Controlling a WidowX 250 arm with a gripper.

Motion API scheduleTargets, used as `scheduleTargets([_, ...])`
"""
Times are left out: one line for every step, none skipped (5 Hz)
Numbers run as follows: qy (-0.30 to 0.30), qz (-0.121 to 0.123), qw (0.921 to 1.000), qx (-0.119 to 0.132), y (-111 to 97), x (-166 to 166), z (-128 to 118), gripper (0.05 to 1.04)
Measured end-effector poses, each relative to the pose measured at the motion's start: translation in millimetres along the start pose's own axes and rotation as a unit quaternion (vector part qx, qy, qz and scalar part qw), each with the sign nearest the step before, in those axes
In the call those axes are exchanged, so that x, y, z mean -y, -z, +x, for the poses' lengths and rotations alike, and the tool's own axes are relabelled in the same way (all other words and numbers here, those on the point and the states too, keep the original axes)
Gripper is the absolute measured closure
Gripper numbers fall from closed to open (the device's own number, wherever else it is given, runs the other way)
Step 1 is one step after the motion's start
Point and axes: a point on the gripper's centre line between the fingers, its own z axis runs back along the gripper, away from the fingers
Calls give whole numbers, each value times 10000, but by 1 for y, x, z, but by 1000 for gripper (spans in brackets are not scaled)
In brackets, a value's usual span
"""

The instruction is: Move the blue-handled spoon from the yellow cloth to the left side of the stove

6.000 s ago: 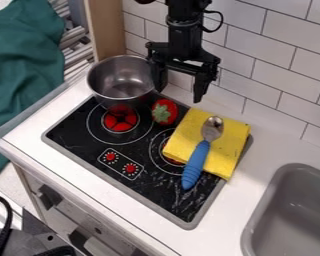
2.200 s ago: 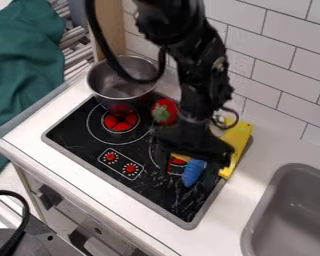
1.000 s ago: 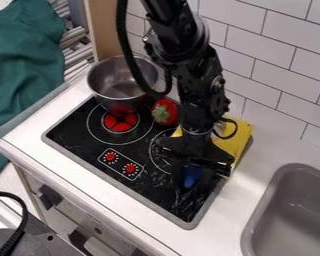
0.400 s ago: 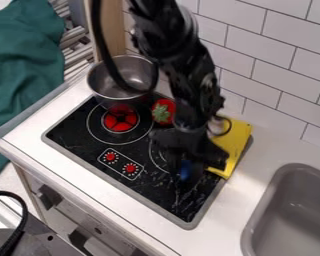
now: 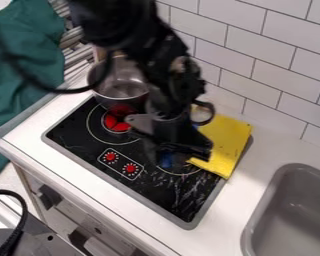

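1. We see the black pincer [image 5: 165, 156] low over the right-hand part of the black stovetop [image 5: 82, 140], coming in from the top edge on its arm [image 5: 156, 60].
2. We take the pincer to be holding the spoon [image 5: 166, 160] by its blue handle, a bit of which shows between its tips; the rest of the spoon is mostly hidden.
3. The spoon's visible blue part is over the stovetop, just left of the yellow cloth [image 5: 229, 142].
4. We find that cloth lying flat across the stovetop's right edge, partly on the white desk [image 5: 223, 215], its near left side close to the pincer.
5. We see a metal pot [image 5: 126, 89] at the stovetop's far left corner, partly behind the arm.
6. A red burner [image 5: 114, 123] sits in front of the pot, and two red knobs [image 5: 130, 168] are nearer us.
7. At the right we have a grey sink [image 5: 293, 210], with a white tiled wall [image 5: 269, 75] behind and green fabric [image 5: 22, 65] at the left.
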Motion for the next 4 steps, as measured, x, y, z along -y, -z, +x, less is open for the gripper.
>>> scheduleTargets([-412, -18, 9990, -195, 7, -40, -19, 731])
scheduleTargets([-681, -42, 9971, -340, 17, -80, -38, 731])
scheduleTargets([-915, -44, 9946, -478, 27, -103, -49, 731])
scheduleTargets([-997, -62, 9929, -640, 36, -108, -52, 731])
